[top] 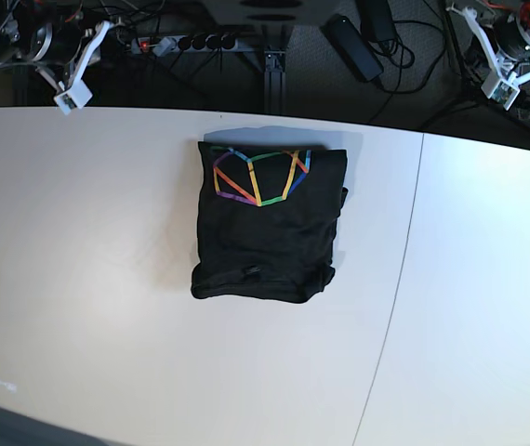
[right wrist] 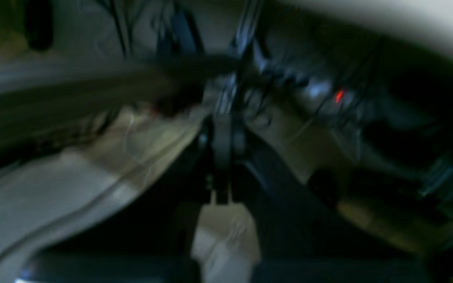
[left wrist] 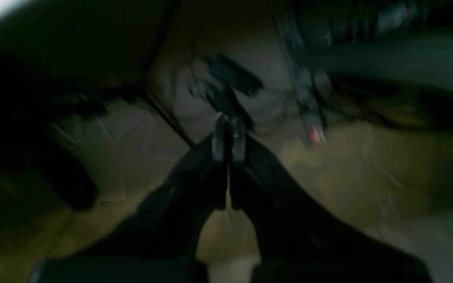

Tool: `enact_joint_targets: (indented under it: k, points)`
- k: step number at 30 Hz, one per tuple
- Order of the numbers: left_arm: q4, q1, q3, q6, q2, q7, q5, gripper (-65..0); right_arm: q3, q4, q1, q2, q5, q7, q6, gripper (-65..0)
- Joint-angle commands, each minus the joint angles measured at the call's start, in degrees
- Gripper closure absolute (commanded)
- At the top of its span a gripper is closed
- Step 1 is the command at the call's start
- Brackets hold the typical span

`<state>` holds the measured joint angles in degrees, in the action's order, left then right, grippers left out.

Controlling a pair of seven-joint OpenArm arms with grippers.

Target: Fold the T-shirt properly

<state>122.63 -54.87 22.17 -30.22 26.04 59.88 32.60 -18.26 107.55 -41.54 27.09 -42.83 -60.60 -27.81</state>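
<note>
1. While the T-shirt (top: 267,228) lies as a compact black rectangle on the white counter (top: 88,232), near the far edge and about midway between the left and right edges, we see both arms drawn back past the far corners.
2. We read its long axis as running from the far edge toward the near edge, with the rainbow print at the far end and a slightly bunched hem at the near end.
3. Our left gripper (left wrist: 228,147) shows its fingers pressed together on nothing (the wrist view is dark and blurred), and our right gripper (right wrist: 222,147) looks likewise closed and empty.
4. We judge neither arm clearly nearer: the shirt sits roughly between them, a little toward the right arm's side of the base view.
5. Bare counter lies open on all sides, widest to the left and right, so any tidying tug has room; the seam (top: 400,279) in the counter runs beside the shirt, apart from it.
</note>
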Motion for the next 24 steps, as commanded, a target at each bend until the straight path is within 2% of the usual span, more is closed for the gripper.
enact_joint_targets:
  k: [1, 5, 10, 12, 15, 18, 21, 24]
  points:
    - [-0.2, -2.0, 0.5, -0.9, 0.5, -0.2, 0.1, -0.2, -0.5, 0.5, -2.0, 0.6, 0.1, 0.2, -0.9, 0.0]
    - [-5.7, -4.3, 0.1, -0.9, 0.5, -1.1, -1.9, -0.2, -0.5, -2.1, -7.2, 0.6, 3.9, 0.4, -0.6, 0.0]
    - [-21.2, 0.5, -2.7, -0.9, 0.7, -8.5, -5.3, -0.2, -0.3, -11.4, -8.4, 0.3, 5.2, 5.4, -0.5, 0.0]
    - [-30.6, 5.8, -5.7, -0.9, 0.7, -8.5, -6.6, 0.0, 0.2, -16.1, -7.4, 0.0, 7.7, 8.4, -0.5, 0.0]
    - [-47.2, 15.6, -11.8, -0.4, 0.7, -8.5, -10.5, 0.0, 0.9, -23.7, -4.5, -1.9, 11.3, 7.9, 0.1, 0.0]
    - [-63.4, 25.7, -19.0, 0.6, 0.6, -9.2, -12.2, 0.0, 1.0, -32.4, -0.9, -4.9, 15.9, 6.8, 3.1, 0.0]
    - [-76.4, 35.1, -27.9, 0.7, 0.4, -12.4, -12.3, 0.0, 1.0, -41.9, 4.2, -7.3, 21.3, 6.8, 6.1, 0.0]
    - [-85.3, 44.0, -36.5, 2.4, -1.2, -15.6, -13.0, 0.0, 1.0, -52.1, 10.9, -8.7, 24.7, 6.8, 7.1, 0.0]
